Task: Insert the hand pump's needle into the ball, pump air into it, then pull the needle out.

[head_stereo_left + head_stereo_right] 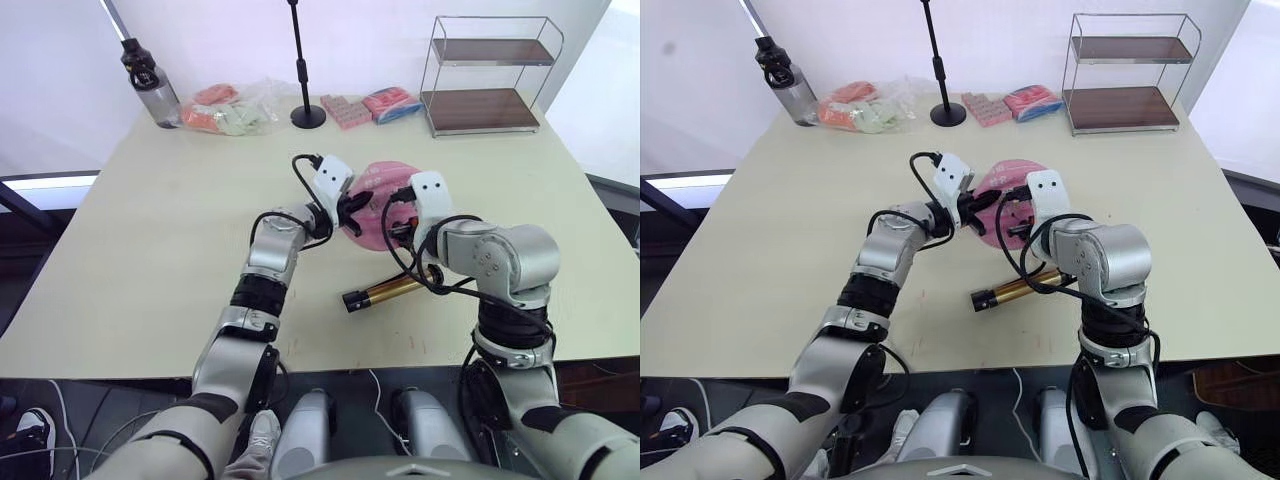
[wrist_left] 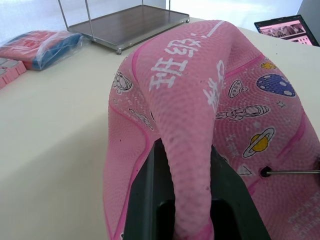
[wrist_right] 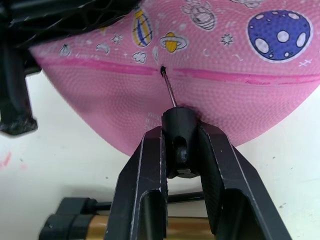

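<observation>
The pink ball (image 1: 378, 190), squashed flat and printed with small cartoons, is held in the air over the table's middle. My left gripper (image 1: 352, 212) is shut on a fold of the ball (image 2: 190, 100) from its left side. On the ball's right, my right gripper (image 3: 180, 135) is shut on the black fitting of the needle (image 3: 168, 87). The thin pin's tip sits at the black valve hole (image 3: 162, 70), with most of the shaft still showing outside. The bronze-gold hand pump (image 1: 392, 290) lies on the table just in front of the ball, below my right gripper (image 1: 403, 225).
Along the table's far edge stand a grey bottle (image 1: 150, 85), a clear bag of packets (image 1: 225, 110), a black stand pole (image 1: 303, 70), pink packets (image 1: 345, 110) and a two-tier wire shelf (image 1: 487, 75). The table (image 1: 150, 250) is bare to the left.
</observation>
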Controlling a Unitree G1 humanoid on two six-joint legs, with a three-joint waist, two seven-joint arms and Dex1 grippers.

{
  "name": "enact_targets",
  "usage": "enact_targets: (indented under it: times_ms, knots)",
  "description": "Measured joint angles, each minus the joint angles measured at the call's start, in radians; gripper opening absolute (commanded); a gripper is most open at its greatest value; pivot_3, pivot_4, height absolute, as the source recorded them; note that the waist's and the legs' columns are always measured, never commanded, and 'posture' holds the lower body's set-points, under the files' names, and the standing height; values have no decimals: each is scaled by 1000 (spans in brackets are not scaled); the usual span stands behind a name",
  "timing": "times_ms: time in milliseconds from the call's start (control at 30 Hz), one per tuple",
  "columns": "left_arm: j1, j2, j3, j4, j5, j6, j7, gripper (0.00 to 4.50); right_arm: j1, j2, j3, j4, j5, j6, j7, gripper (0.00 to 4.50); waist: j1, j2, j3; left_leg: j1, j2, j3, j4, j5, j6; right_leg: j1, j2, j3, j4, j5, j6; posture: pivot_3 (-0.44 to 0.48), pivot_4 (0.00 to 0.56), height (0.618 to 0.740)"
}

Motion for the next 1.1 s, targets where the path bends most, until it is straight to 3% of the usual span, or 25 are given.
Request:
enact_targets:
  times_ms: [1100]
  knots:
    - [62,-4,78,-97,-73,108,0,47,-160,73,-23,236,-32,1,-40,345,-25,0,0,3,1,0,-4,0,0,0,0,0,0,-1,1,0,150,740]
